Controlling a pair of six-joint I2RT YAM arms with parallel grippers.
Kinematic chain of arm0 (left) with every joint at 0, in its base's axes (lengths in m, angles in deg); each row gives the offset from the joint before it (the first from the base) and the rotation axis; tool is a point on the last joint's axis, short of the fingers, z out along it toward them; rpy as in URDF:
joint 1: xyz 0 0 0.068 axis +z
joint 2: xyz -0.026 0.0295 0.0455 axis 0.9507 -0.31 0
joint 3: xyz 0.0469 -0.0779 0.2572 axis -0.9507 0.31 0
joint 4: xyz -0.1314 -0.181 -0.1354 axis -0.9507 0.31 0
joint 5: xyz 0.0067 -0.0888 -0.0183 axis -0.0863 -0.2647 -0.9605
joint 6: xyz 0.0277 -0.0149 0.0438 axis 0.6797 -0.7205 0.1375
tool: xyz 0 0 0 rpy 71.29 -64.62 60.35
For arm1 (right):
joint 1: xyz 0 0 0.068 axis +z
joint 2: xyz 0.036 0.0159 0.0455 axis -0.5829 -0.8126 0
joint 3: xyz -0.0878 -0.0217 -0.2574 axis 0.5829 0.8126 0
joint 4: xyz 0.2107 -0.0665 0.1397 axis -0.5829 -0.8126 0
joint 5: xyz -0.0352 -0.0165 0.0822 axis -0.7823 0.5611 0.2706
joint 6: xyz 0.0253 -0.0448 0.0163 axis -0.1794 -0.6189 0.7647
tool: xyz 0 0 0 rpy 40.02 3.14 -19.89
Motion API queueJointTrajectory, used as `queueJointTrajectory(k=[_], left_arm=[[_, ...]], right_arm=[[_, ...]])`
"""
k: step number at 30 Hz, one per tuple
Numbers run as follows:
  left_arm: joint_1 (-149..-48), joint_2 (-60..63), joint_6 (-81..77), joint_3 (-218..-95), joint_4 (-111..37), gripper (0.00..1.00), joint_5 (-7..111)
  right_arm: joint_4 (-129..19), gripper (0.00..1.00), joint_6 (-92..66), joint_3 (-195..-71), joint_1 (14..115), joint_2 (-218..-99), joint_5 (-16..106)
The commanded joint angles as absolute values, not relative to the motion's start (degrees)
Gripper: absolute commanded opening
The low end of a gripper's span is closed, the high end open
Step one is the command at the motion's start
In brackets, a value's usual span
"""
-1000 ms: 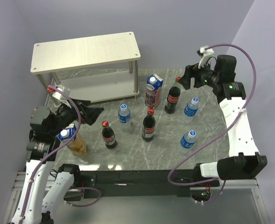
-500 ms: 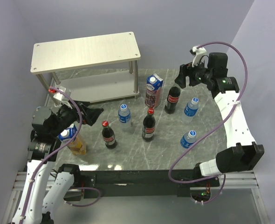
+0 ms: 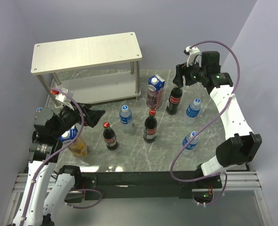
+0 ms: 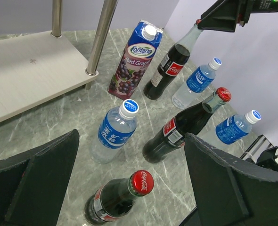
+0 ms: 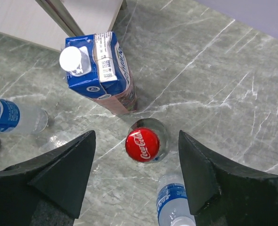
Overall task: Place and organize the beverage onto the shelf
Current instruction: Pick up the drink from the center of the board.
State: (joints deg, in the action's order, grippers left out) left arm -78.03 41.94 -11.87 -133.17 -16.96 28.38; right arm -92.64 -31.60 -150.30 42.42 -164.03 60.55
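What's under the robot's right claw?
A cola bottle, red cap up, stands below the right gripper, between its open fingers. Looking straight down, its cap and shoulders hide the label.

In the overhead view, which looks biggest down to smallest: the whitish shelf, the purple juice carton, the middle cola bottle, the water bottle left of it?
1. Whitish wood-grain shelf, by far.
2. Purple juice carton.
3. Dark red-labelled cola bottle: about as long as the carton, only slimmer.
4. Small blue-labelled water bottle.
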Motion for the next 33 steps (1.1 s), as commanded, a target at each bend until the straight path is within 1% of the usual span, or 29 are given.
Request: queueJointTrajectory(k=[1, 14, 33], left_arm=[[-78.2, 42.1, -11.1, -133.2, -19.0, 0.99, 28.4], [-78.2, 42.0, -10.7, -133.6, -18.5, 0.99, 28.5], [-78.2, 43.7, -10.7, -133.6, -17.6, 0.99, 28.8]], right_arm=[[-91.3, 0.77, -32.0, -152.3, 43.3, -164.9, 59.6], [-90.9, 0.64, -31.8, -150.8, 44.5, -166.7, 58.6], [-91.2, 0.57, -31.4, -150.8, 45.9, -167.7, 57.2]])
